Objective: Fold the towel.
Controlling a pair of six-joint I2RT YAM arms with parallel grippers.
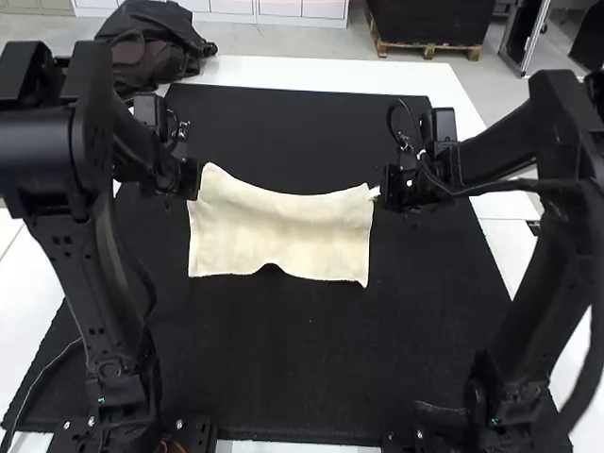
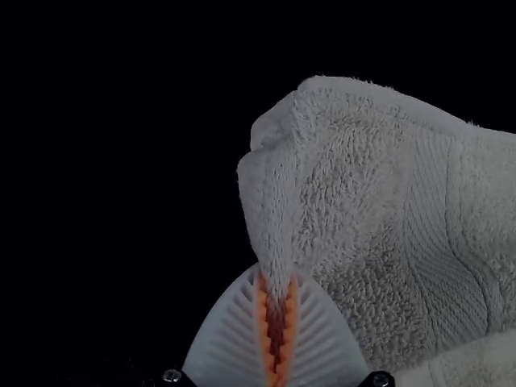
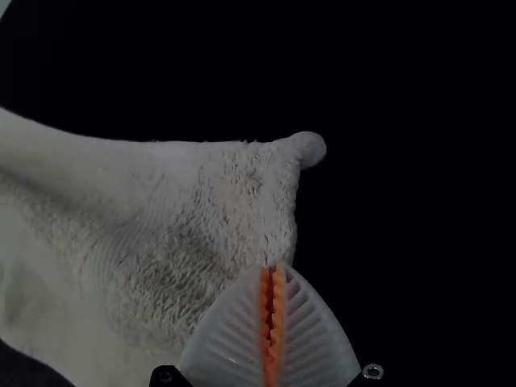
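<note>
- The left gripper (image 1: pixel 195 181) was closed on the towel (image 1: pixel 283 231); its wrist view showed the white ribbed fingers (image 2: pixel 226 339) pinching a gathered bit of edge near a corner, with cloth between the tips of the orange pads (image 2: pixel 264 322).
- The right gripper (image 1: pixel 376 192) was closed too, its fingers (image 3: pixel 310 330) drawn together and their tips nipping the towel's side edge close beside a corner, which poked out as a small rounded nub.
- The towel, cream and fluffy, spanned the space between the two grippers. Its far edge dipped in the middle, and its near edge lifted into a small arch at the centre, with a near corner resting on the mat at either side.
- Near the left gripper, the cloth was tucked over on itself at the corner, and a flat woven band crossed the pile.
- Behind the grippers, the left arm (image 1: pixel 104 274) and the right arm (image 1: pixel 538 274) stood on either side of the black mat (image 1: pixel 274 368).
- The mat lay beneath the towel, on the white table (image 1: pixel 330 75).
- A dark bag (image 1: pixel 156 42) sat by the table's far left corner.
</note>
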